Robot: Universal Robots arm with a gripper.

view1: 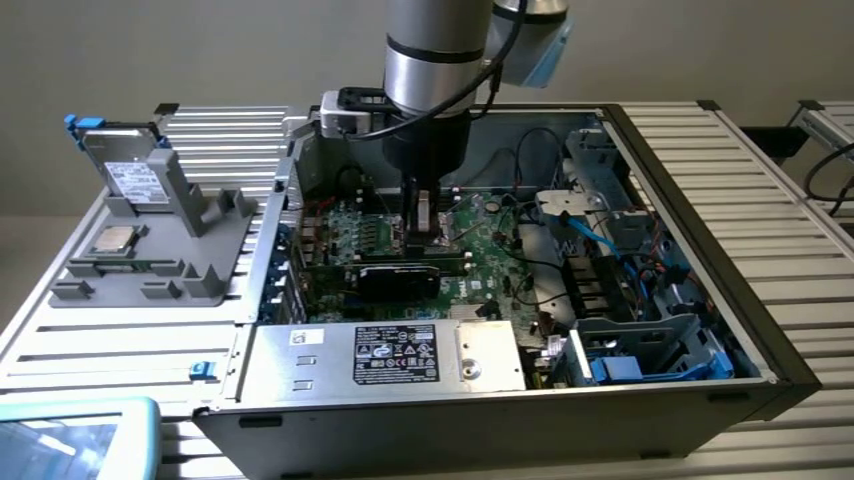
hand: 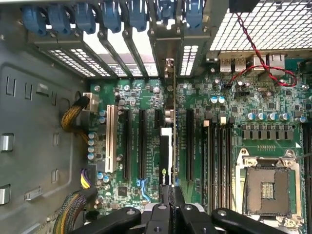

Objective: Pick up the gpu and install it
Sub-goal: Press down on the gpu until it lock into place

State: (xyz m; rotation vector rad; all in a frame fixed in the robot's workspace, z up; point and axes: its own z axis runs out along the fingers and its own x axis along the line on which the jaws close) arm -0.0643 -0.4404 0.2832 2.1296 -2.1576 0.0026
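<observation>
The gpu [view1: 394,280] stands on edge inside the open computer case, its black cover facing the front. Its lower edge is down at a slot of the green motherboard [view1: 497,272]. My gripper [view1: 424,245] comes straight down from the arm and is shut on the card's upper edge. In the wrist view the gpu [hand: 167,156] appears edge-on as a thin strip running along an expansion slot toward the rear bracket openings. The gripper [hand: 170,194] is clamped on the card's near end. The motherboard [hand: 214,126] spreads out on both sides.
A power supply [view1: 387,355] with a label lies at the case front, and a blue drive cage [view1: 654,350] is beside it. On the exterior view's left, a grey fixture [view1: 160,250] holds a hard drive [view1: 127,170]. Blue slot clips [hand: 112,17], cable bundles [hand: 73,117] and the CPU socket [hand: 268,187] flank the card.
</observation>
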